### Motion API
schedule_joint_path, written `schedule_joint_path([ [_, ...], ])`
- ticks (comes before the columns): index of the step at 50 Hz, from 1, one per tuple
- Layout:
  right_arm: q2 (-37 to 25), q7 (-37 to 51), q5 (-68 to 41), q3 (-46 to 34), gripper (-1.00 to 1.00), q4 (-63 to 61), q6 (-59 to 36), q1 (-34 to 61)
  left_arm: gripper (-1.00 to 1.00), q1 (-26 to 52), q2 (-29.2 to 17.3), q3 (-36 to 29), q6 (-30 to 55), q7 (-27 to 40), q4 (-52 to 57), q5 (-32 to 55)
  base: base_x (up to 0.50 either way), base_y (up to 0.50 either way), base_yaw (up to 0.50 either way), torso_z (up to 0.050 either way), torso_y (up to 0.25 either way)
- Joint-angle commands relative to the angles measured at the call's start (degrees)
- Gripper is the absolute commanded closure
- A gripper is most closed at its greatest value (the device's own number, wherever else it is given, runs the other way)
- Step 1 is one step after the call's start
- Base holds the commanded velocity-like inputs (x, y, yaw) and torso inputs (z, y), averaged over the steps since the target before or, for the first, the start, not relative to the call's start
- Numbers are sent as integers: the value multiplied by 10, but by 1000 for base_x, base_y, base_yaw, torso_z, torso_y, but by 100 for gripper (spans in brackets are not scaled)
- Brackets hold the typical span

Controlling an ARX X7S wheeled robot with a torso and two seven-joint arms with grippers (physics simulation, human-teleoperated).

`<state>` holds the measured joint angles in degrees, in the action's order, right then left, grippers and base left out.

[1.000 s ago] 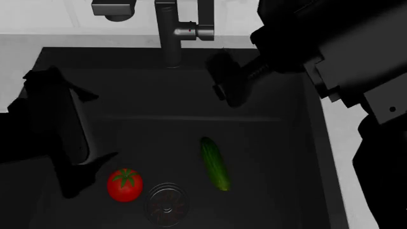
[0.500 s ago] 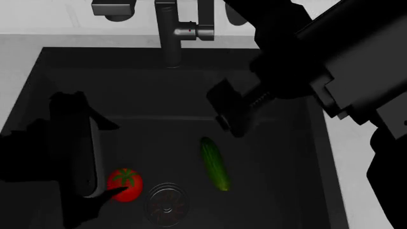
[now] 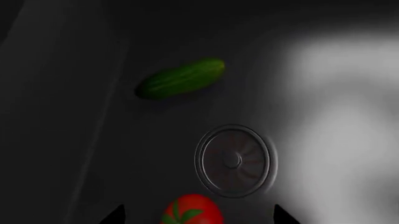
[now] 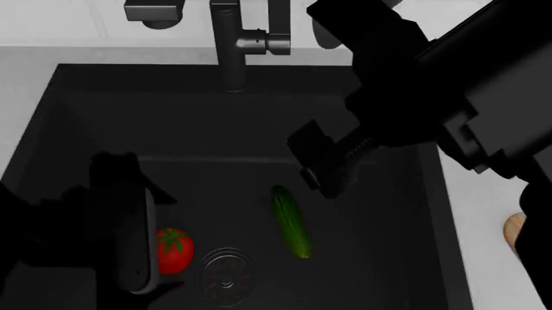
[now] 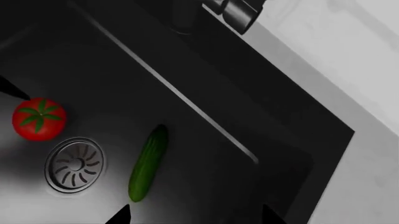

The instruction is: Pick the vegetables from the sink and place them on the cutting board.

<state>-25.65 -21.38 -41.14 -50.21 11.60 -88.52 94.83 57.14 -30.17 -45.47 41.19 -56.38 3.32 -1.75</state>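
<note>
The red tomato (image 4: 173, 250) lies on the floor of the black sink (image 4: 172, 129), left of the round drain (image 4: 227, 274). My left gripper (image 4: 162, 243) is open and straddles it: in the left wrist view the tomato (image 3: 192, 211) sits between the two dark fingertips (image 3: 116, 215) of the left gripper (image 3: 198, 217). The dark-green cucumber (image 4: 291, 221) lies right of the drain. Open and empty, my right gripper (image 4: 321, 169) hangs over its far end. In the right wrist view the cucumber (image 5: 148, 162) lies just ahead of the right gripper (image 5: 194, 217). A tan corner of the cutting board (image 4: 516, 234) shows at the right edge.
The dark grey faucet (image 4: 233, 45) stands at the sink's back rim, close behind my right arm. Pale countertop (image 4: 483, 213) borders the basin on the right and back. The sink walls are steep, and the two arms fill much of the basin.
My left gripper has come down and nearer, and its fingers now flank the tomato. The right gripper has dropped deeper into the sink toward the cucumber. Neither vegetable has moved.
</note>
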Motion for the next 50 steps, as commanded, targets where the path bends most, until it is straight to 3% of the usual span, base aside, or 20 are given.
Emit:
schedule_joint_path([
  [1,12,-9,-2,17,-100,0,10,-8,-100,-6,23,7,7,-11,-15,-1,0,0,0,0,0],
  [50,0,16,-41,-9,-100,15,40,-15,-100,-2,72,-28,-89,36,-195,-23,0,0,0,0,0],
])
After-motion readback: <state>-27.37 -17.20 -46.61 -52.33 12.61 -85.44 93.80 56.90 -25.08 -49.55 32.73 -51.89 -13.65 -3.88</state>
